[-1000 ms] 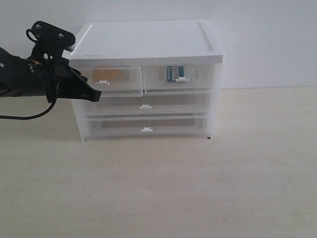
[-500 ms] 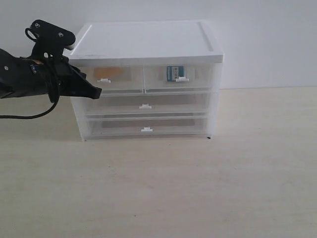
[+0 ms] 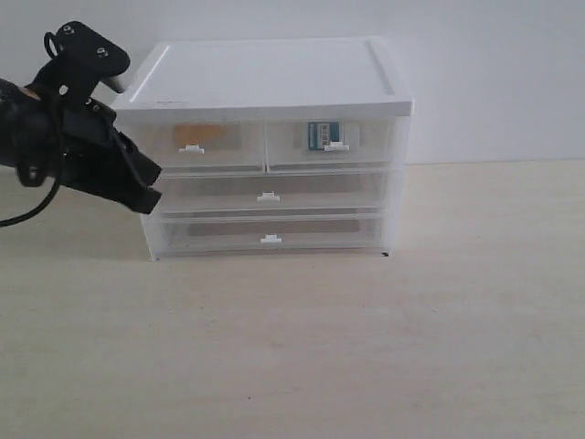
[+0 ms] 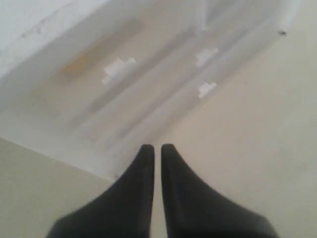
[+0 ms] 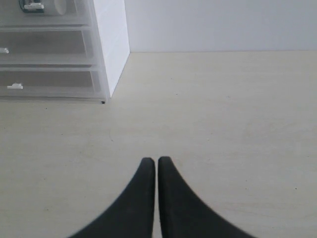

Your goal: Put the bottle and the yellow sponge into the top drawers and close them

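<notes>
While both top drawers (image 3: 219, 148) are sitting flush in the cabinet (image 3: 274, 73) by the surface's (image 3: 366, 347) far edge, the yellow sponge (image 3: 196, 134) is showing inside the left one and the bottle (image 3: 322, 135) inside the right. My left hand (image 4: 157, 148) is hovering closed and empty beside the cabinet's upper left corner. My right hand (image 5: 156, 159) is waiting closed and empty. I'm judging the task finished.

Light: bright, even, diffuse. Shadows: faint, soft, on the table (image 3: 366, 347) along the cabinet (image 3: 274, 82) base. Exterior view: mildly grainy, reasonably sharp. Left wrist view: washed out, cabinet blurred, left gripper (image 4: 157, 148) soft-edged. Right wrist view: table sharp, right gripper (image 5: 156, 159) out of focus.
</notes>
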You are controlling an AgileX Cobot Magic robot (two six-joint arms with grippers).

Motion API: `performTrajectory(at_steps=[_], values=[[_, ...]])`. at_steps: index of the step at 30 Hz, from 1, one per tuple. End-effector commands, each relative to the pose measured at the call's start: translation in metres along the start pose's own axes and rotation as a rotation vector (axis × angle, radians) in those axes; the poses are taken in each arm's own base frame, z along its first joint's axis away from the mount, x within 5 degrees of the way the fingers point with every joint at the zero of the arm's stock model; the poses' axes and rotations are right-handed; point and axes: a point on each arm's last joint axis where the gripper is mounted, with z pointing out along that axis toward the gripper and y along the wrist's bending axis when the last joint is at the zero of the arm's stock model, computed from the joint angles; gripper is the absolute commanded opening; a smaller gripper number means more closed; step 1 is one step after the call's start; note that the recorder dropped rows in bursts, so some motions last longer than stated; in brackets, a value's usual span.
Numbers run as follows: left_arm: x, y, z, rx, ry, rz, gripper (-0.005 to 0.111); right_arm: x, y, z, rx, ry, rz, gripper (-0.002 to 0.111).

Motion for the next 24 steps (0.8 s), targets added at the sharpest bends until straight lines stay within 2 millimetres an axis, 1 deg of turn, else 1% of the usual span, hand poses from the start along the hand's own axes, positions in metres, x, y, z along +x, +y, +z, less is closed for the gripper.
performTrajectory(at_steps=[1,3,7,11,13,15,17,18,20,22,24], values=[[0.007,-0.011,-0.033,0.106,0.141,0.085,0.004,-0.001,0.0,0.0,0.003,-0.015,-0.011,0.0],[0.014,-0.014,-0.044,0.106,0.197,0.071,0.004,-0.001,0.0,0.0,0.003,-0.015,-0.011,0.0],[0.029,-0.016,-0.066,0.037,0.259,0.051,0.004,-0.001,0.0,0.0,0.003,-0.015,-0.011,0.0],[0.053,-0.021,-0.09,-0.072,0.286,0.031,0.004,-0.001,0.0,0.0,0.003,-0.015,-0.011,0.0],[0.061,-0.022,-0.102,-0.144,0.247,-0.008,0.004,-0.001,0.0,0.0,0.003,-0.015,-0.011,0.0],[0.073,-0.026,-0.122,-0.239,0.177,-0.123,0.004,-0.001,0.0,0.0,0.003,-0.015,-0.011,0.0],[0.084,-0.029,-0.133,-0.286,0.159,-0.176,0.004,-0.001,0.0,0.0,0.003,-0.015,-0.011,0.0],[0.088,-0.03,-0.136,-0.301,0.155,-0.189,0.004,-0.001,0.0,0.0,0.003,-0.015,-0.011,0.0],[0.103,-0.037,-0.147,-0.335,0.114,-0.223,0.004,-0.001,0.0,0.0,0.003,-0.015,-0.011,0.0],[0.108,-0.044,-0.159,-0.337,0.03,-0.262,0.004,-0.001,0.0,0.0,0.003,-0.015,-0.011,0.0],[0.117,-0.055,-0.171,-0.317,-0.096,-0.307,0.004,-0.001,0.0,0.0,0.003,-0.015,-0.011,0.0]])
